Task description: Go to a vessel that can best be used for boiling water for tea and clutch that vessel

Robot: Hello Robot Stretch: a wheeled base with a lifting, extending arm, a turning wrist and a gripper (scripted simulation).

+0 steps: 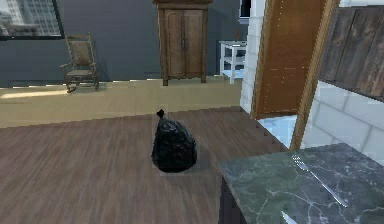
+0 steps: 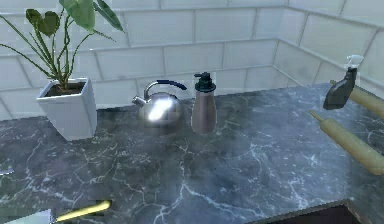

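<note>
The kettle (image 2: 160,104), shiny with a dark handle, stands on the table (image 2: 240,165) in the upper middle of the arm side view, close to the tiled wall. A potted plant (image 2: 68,108) is at its left and a grey bottle (image 2: 204,104) is just beside it at its right. The going step seems almost finished, and the grasp comes next. I judge the arm must reach out to the handle without pushing the bottle. The state of the fingers I cannot tell.

Robot's arm side facing the countertop (image 2: 250,165), front toward wooden floor (image 1: 80,160)
</note>
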